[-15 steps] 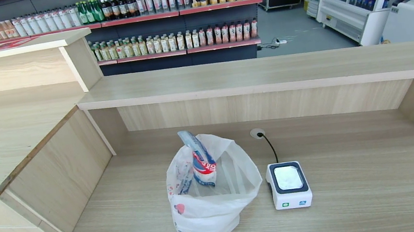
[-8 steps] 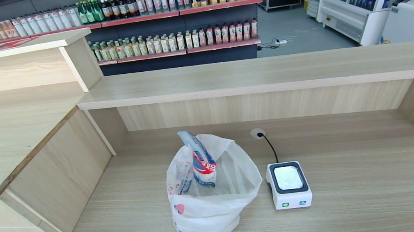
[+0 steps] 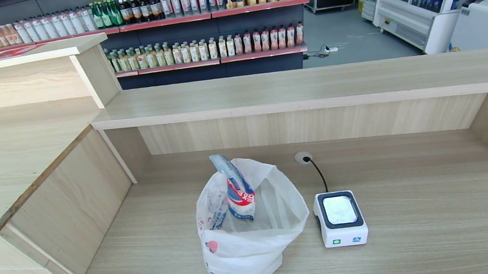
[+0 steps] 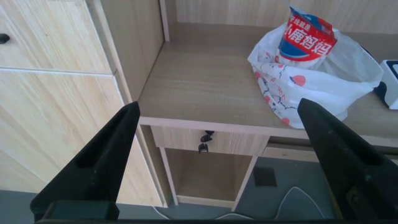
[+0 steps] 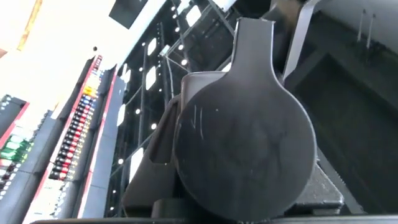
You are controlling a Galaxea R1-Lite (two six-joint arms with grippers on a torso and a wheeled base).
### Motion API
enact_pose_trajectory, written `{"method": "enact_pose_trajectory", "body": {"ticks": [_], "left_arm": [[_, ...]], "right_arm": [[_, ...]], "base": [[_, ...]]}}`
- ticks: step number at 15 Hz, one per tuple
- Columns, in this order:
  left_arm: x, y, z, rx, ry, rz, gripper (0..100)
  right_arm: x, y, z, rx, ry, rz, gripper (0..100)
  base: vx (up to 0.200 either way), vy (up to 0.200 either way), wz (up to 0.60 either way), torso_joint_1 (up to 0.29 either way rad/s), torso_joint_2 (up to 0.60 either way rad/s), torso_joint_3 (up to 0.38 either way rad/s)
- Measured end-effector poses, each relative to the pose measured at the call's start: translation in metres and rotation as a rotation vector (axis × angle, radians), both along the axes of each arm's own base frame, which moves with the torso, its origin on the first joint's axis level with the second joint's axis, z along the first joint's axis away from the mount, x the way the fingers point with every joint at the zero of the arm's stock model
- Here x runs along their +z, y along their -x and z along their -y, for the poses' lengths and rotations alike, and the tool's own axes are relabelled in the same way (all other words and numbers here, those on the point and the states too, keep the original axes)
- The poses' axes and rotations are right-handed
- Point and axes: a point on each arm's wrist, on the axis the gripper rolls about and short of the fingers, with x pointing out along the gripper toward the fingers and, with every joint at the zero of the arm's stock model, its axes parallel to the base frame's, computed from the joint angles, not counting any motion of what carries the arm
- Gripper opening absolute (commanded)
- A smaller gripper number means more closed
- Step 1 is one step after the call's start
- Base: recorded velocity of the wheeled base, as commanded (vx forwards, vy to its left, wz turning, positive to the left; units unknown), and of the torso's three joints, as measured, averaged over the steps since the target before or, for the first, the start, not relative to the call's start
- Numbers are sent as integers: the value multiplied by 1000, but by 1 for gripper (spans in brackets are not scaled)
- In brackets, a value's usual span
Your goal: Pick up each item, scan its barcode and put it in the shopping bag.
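Observation:
A white plastic shopping bag (image 3: pixel 253 241) stands open on the wooden counter (image 3: pixel 432 215). A blue, white and red snack packet (image 3: pixel 238 192) stands upright inside it. A white barcode scanner (image 3: pixel 340 217) sits just right of the bag, its glass facing up. In the left wrist view the bag (image 4: pixel 323 87) and packet (image 4: pixel 308 40) are up on the counter. My left gripper (image 4: pixel 217 109) hangs open and empty in front of and above the counter's front edge. My right gripper (image 5: pixel 242 124) holds a dark rounded object, seen against a ceiling.
A raised ledge (image 3: pixel 314 86) runs along the back of the counter and a taller cabinet (image 3: pixel 5 145) walls its left side. The scanner's cable (image 3: pixel 317 172) runs to a hole behind it. A keyed drawer (image 4: pixel 203 142) sits under the counter edge. Bottle shelves (image 3: pixel 205 15) stand beyond.

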Motion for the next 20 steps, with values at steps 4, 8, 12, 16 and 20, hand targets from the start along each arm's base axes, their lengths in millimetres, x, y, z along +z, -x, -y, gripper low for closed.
{"method": "enact_pose_trajectory", "body": {"ticks": [4, 8, 12, 16, 20], "left_arm": [[0, 0, 0, 0, 0, 0, 100], [0, 0, 0, 0, 0, 0, 100], [0, 0, 0, 0, 0, 0, 100], [0, 0, 0, 0, 0, 0, 100], [0, 0, 0, -1, 0, 0, 100]], "right_arm": [[6, -22, 6, -140, 37, -471, 0], [-9, -37, 43, -515, -188, -1306, 0], [-24, -26, 71, -941, -1092, -1959, 0], [-32, -21, 71, -951, -1573, -2101, 0], [-32, -25, 59, -778, -1547, -2260, 0]], "base": [[0, 0, 0, 0, 0, 0], [0, 0, 0, 0, 0, 0], [0, 0, 0, 0, 0, 0], [0, 0, 0, 0, 0, 0], [0, 0, 600, 0, 2, 8]]}}
